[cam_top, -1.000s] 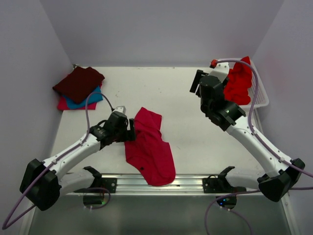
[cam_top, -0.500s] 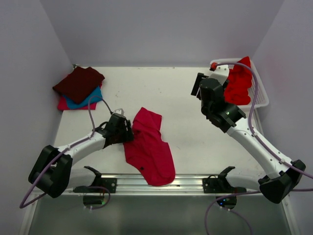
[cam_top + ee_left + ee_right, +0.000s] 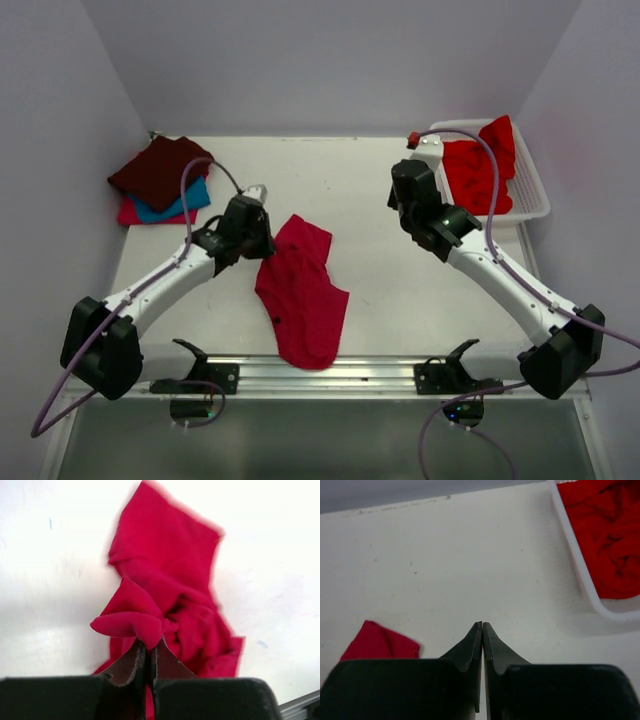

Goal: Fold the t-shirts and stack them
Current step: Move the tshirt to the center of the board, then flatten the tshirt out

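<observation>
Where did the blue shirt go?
In the top view, the blue shirt is in the pile at the far left corner of the table, under the dark maroon shirt and on top of the pink-red shirt.

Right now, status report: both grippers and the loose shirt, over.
Left gripper shut on a fold of the crimson shirt. Right gripper shut, empty, above table. Nothing blocking.
</observation>
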Robot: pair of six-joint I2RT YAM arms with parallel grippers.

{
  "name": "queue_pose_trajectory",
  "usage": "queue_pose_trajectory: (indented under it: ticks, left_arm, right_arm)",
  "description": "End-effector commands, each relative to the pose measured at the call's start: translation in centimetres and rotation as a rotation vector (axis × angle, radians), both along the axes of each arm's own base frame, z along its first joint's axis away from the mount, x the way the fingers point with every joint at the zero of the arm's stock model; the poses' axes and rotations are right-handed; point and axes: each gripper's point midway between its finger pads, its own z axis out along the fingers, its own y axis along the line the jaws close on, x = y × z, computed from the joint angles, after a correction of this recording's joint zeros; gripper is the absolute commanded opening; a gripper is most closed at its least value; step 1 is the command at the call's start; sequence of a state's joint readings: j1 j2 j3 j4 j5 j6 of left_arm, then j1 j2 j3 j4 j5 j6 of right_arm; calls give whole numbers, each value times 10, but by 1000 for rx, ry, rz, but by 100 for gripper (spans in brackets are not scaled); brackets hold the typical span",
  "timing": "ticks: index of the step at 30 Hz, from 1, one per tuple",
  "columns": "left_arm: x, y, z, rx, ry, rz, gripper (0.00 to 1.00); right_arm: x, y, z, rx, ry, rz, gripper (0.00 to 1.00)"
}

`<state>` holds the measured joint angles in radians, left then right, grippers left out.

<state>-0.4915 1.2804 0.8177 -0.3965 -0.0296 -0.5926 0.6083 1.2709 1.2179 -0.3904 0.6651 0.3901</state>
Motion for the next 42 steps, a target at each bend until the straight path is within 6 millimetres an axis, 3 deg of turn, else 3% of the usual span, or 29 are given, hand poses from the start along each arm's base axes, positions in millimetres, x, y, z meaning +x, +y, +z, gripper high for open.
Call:
queue_pose_trajectory:
  ticks: [1,2,3,5,6,8,9,12,13,14,16,19,22,34,40,41,42]
  left_arm:
    - [28,-12,115,78,-246,-89,0]
    - [31,-14,132,93,-273,-99,0]
    - [39,-20,175,74,-352,-115,0]
    - [37,-26,196,94,-358,-150,0]
    - [40,-30,231,80,-428,-158,0]
    - [36,-37,244,121,-434,-195,0]
    - [38,-44,266,107,-469,-207,0]
    - [33,-54,288,127,-490,-251,0]
    - [28,-56,288,142,-479,-271,0]
    - [28,-54,305,146,-513,-259,0]
    - [25,-60,305,181,-499,-288,0]
    - [23,-61,323,206,-534,-293,0]
    - [24,-50,329,229,-555,-241,0]
    - [24,-38,329,286,-574,-229,0]
    - [24,-28,350,278,-633,-174,0]
    - [24,-26,352,282,-641,-172,0]
    - [23,-24,355,280,-650,-168,0]
  right_arm:
    - [7,34,-24,68,53,124,1]
    - [10,40,-34,73,78,139,0]
    - [11,44,-37,79,89,153,0]
    - [13,56,-46,94,117,196,0]
    - [14,60,-49,99,124,209,1]
    - [15,69,-50,114,131,242,30]
    - [16,71,-53,114,140,248,44]
    - [18,73,-55,114,139,250,69]
    - [20,73,-55,114,134,250,73]
    - [21,74,-55,117,133,249,79]
    - [24,76,-56,116,133,254,83]
    - [27,75,-60,115,136,233,83]
    - [30,75,-60,123,126,221,84]
    - [47,93,-45,193,67,246,84]
    - [48,114,-50,228,101,333,84]
    - [48,121,-54,240,118,365,84]
    - [42,140,-56,292,149,472,84]
